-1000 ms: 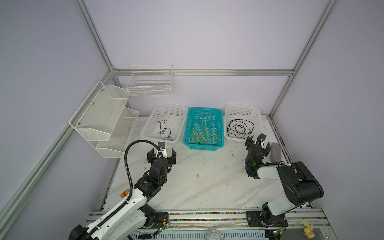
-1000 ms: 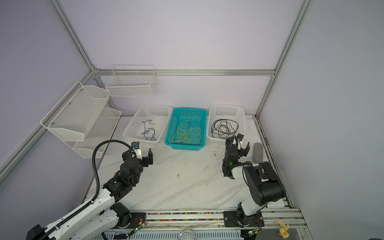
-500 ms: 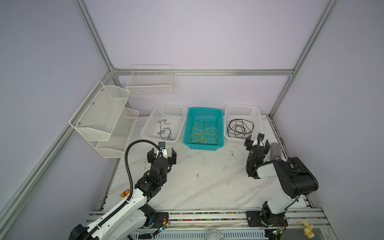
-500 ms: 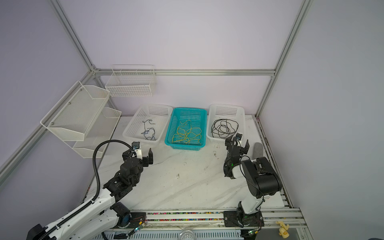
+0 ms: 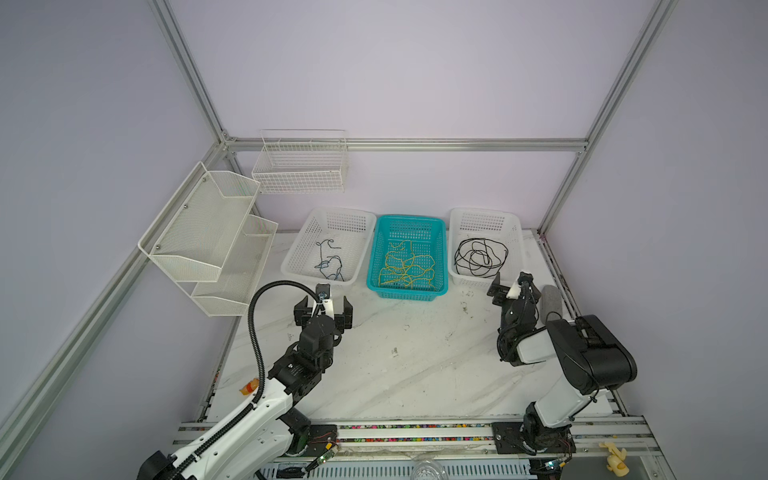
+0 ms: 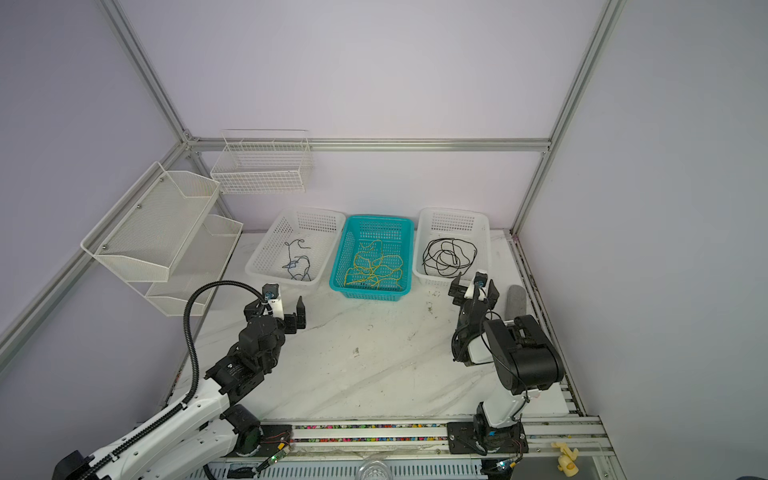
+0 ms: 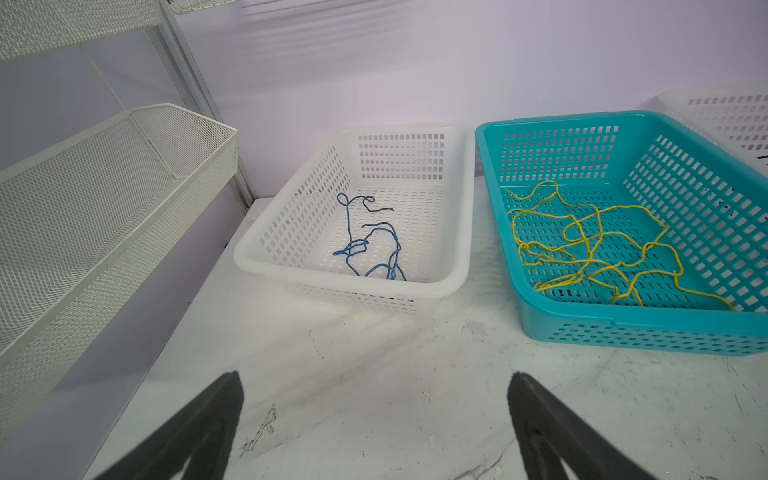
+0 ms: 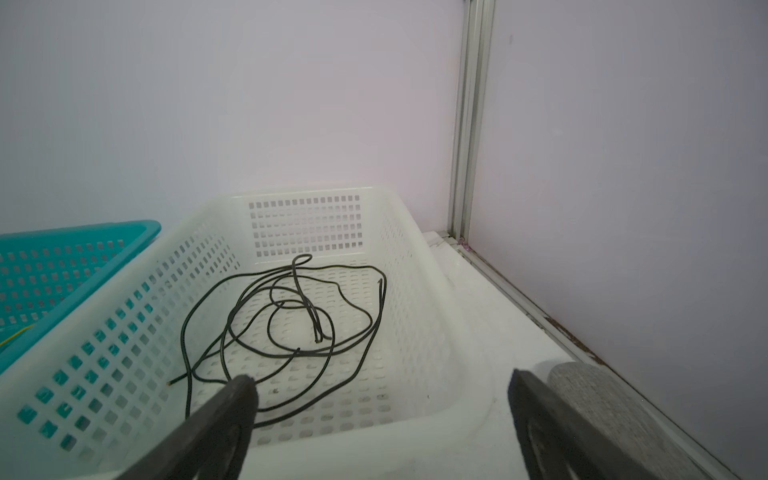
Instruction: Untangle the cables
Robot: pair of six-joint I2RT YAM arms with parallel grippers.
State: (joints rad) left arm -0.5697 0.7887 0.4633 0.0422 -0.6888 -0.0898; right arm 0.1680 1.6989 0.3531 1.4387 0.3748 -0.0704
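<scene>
1. Along the back edge of the tabletop (image 5: 415,365) three baskets stand in one row: the left white basket (image 5: 309,235), the teal basket (image 5: 409,226) in the middle, and the right white basket (image 5: 484,220).
2. The cables lie apart by colour, each kind in loose loops. The dark blue cables (image 5: 330,266) are in the left white basket, the yellow cables (image 5: 409,268) in the teal basket, and the black cables (image 5: 480,257) in the right white basket.
3. The left pincer (image 6: 276,309) hovers over the bare tabletop in front of the left white basket. Its jaws are wide apart and hold nothing.
4. The right pincer (image 6: 474,286) is near the front rim of the right white basket, its jaws also wide apart and empty. A grey rounded object (image 5: 550,299) lies just beside it.
</scene>
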